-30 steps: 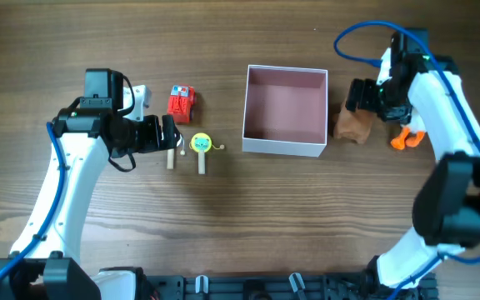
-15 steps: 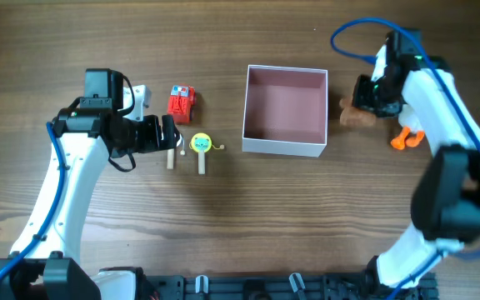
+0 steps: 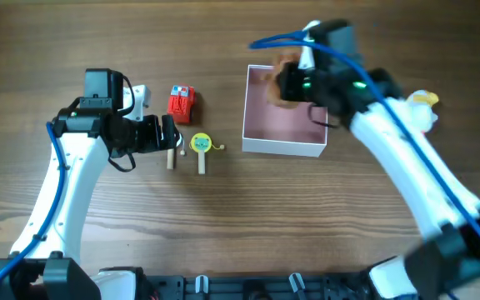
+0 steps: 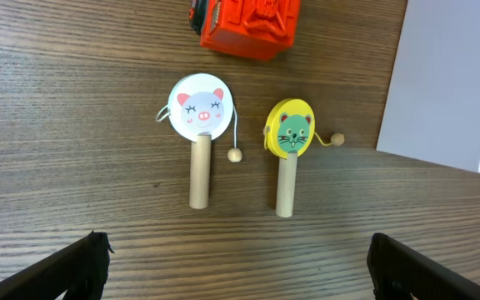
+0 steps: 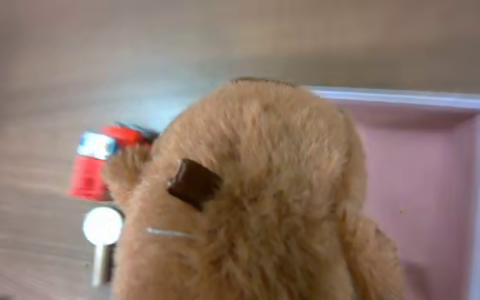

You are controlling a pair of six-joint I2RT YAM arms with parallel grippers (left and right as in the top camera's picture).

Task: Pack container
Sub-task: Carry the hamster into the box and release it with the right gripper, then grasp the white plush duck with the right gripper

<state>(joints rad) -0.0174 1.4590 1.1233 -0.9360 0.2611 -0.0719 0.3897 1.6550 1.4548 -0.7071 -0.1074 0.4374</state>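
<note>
My right end effector point(image 3: 293, 84) grips one brown plush point(image 5: 257, 167) above one container's point(image 3: 282, 148) upper-left corner, and my left end effector point(image 4: 240, 265) hangs released over two rattle drums point(image 4: 197, 112) point(image 4: 288, 133).

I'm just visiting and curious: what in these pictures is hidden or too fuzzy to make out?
- Overhead: the right gripper and its arm are motion-blurred; its fingers cannot be made out.
- Right wrist: the brown plush toy fills the view, hiding the fingers and much of the white square container with pink inside.
- Overhead: a white-and-yellow toy sits mostly behind the right arm.
- Left wrist: the red plastic toy is cut off by the top edge.
</note>
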